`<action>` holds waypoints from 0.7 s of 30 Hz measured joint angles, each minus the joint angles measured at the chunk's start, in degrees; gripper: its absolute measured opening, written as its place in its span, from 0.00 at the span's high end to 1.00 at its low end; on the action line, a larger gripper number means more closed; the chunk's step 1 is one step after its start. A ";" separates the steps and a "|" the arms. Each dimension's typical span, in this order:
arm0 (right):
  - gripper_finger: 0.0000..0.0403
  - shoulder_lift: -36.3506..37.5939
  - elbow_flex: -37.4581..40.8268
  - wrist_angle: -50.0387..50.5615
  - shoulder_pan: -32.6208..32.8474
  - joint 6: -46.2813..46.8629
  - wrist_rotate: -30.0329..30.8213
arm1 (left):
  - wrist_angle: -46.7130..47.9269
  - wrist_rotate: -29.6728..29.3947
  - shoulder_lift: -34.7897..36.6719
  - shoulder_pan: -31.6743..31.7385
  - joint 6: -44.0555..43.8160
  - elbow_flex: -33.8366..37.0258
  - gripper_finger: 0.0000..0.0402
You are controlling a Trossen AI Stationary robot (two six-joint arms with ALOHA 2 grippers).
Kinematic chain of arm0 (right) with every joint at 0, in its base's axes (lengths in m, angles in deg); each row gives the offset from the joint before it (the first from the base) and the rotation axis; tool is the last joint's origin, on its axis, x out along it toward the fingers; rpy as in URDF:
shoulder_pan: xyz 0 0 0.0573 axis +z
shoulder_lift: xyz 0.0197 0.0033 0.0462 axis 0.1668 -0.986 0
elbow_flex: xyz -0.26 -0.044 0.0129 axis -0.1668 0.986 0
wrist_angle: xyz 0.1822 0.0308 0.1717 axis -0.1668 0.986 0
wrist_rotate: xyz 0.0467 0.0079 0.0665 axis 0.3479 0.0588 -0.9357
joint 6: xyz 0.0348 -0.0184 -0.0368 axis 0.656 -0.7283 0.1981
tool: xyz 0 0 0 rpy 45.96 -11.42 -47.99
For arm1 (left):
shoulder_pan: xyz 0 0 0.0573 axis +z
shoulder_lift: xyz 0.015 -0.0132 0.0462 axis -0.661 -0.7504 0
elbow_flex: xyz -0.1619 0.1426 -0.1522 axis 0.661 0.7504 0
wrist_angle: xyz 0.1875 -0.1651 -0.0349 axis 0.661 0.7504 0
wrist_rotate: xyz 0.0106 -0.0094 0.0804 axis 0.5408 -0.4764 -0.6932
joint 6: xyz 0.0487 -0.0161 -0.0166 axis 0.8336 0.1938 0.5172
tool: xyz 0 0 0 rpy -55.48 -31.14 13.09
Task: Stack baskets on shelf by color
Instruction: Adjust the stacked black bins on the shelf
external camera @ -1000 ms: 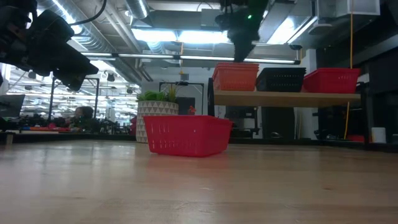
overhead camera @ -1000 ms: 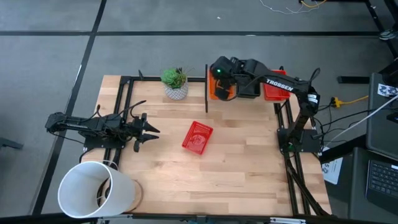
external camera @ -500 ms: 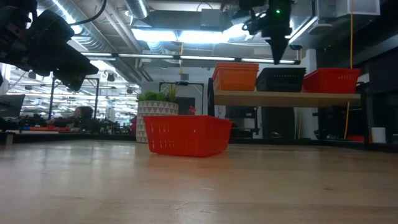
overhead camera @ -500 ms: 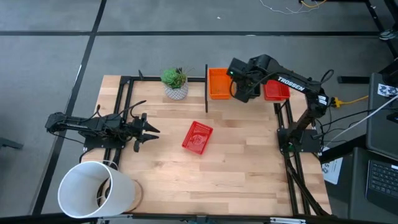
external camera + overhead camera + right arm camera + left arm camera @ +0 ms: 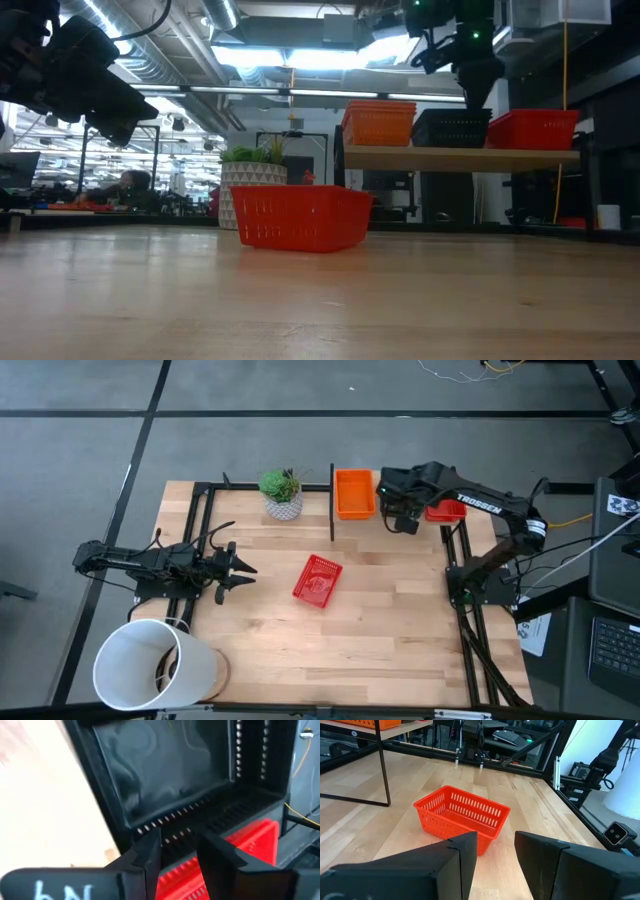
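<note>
One red plastic mesh basket (image 5: pixel 318 580) remains on the bench (image 5: pixel 380 630); right gripper (image 5: pixel 404 520), jaws slightly spread and empty above the shelf's (image 5: pixel 460 156) black basket (image 5: pixel 452 128), must next descend and fetch it.

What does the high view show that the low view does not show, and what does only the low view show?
Only the high view shows the white bucket at the table's near left corner. Only the low view shows the black baskets on the shelf, between the orange baskets and the red stack; from above the right arm covers them. Both show the lone red basket on the table, the plant pot, and the right gripper above the shelf.
</note>
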 joint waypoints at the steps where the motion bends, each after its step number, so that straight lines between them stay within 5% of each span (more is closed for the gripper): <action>1: 0.70 0.39 0.41 0.03 0.00 -0.19 0.31 | 0.00 0.01 0.00 0.00 0.00 0.00 0.69; 21: 0.70 1.69 0.70 2.12 0.02 -2.31 3.26 | 0.00 0.00 0.00 0.02 -0.11 0.00 0.69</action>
